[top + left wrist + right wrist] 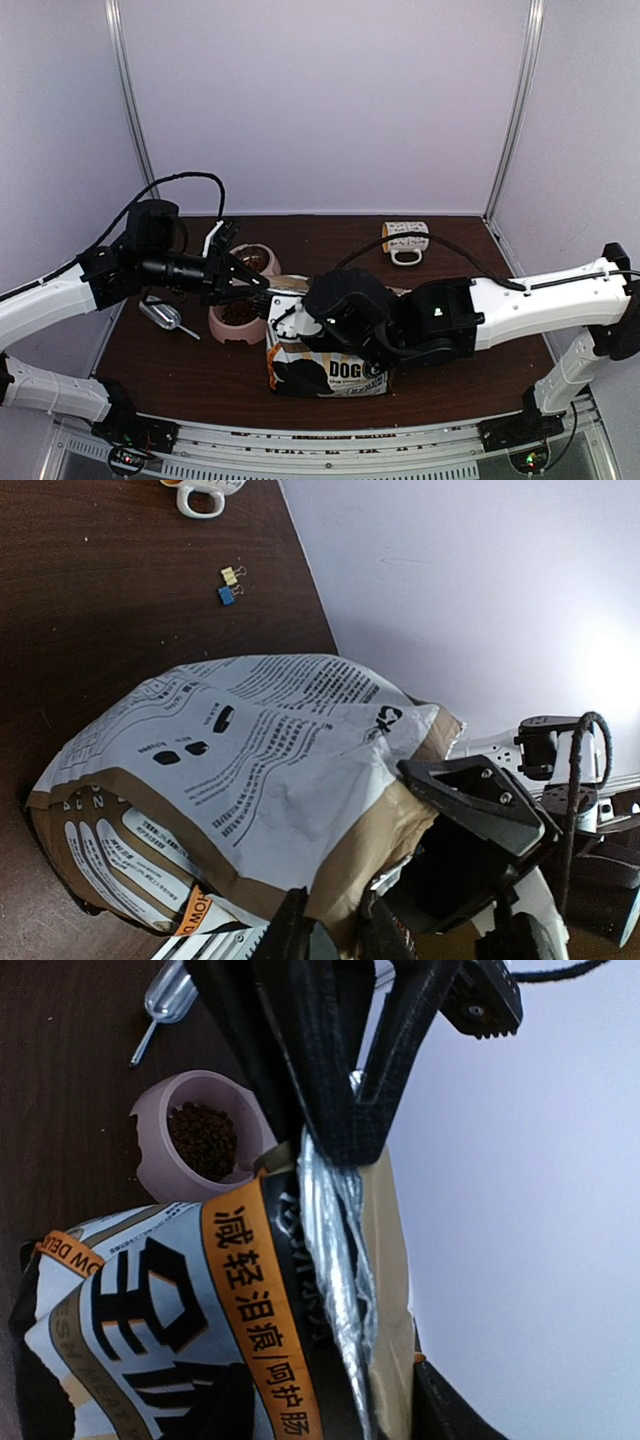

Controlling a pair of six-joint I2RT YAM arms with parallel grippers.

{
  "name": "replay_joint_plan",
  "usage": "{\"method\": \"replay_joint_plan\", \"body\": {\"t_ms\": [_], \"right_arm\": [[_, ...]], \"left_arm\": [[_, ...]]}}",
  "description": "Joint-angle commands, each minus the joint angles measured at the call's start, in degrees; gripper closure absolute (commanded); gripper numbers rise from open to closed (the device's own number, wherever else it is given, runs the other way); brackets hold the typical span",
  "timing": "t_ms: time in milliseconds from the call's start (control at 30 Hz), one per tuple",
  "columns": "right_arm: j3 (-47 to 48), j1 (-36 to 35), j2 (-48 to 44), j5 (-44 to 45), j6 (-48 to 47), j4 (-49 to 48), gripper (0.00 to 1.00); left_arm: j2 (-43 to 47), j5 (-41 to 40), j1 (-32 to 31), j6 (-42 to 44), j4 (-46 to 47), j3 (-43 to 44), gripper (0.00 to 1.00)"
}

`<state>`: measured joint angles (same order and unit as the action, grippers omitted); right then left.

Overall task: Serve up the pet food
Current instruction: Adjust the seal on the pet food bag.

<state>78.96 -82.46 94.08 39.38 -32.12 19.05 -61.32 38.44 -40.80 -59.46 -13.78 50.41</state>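
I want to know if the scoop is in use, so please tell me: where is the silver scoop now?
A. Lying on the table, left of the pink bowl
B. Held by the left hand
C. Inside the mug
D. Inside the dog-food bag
A: the top view shows the silver scoop lying on the table, left of the pink bowl.

We see the pet food [238,313] as small dark brown dry kibble pellets, a loose heap of tiny bits lying in the near cup of the pink double bowl [235,338], below its rim. A second heap [252,262] fills the far cup, partly hidden. The near heap sits just beside the standing kraft-brown dog-food bag [330,372].
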Motion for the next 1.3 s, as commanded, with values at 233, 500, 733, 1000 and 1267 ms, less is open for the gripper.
{"method": "replay_joint_plan", "body": {"t_ms": [233, 500, 733, 1000, 1267], "right_arm": [[0.24, 1.12, -15.72, -18.91, 17.10, 17.75, 0.25], [1.11, 14.26, -22.11, -29.92, 46.62, 22.46, 0.24], [-6.19, 27.98, -31.29, -45.45, 67.06, 19.69, 0.25], [-16.82, 33.78, -39.82, -57.92, 79.66, 12.55, 0.24], [-26.41, 35.70, -46.06, -68.70, 92.91, 5.52, 0.24]], "left_arm": [[-2.01, -1.96, 0.10, 3.23, 4.87, -1.72, 0.93], [-2.05, -2.85, 0.10, 5.65, 6.95, -3.20, 1.00], [0.49, -5.10, 0.10, 11.98, 8.26, -4.62, 1.00], [4.66, -7.51, 0.10, 17.43, 13.08, -8.71, 1.00], [5.34, -6.38, -0.07, 20.80, 16.29, -9.98, 1.00]]}}
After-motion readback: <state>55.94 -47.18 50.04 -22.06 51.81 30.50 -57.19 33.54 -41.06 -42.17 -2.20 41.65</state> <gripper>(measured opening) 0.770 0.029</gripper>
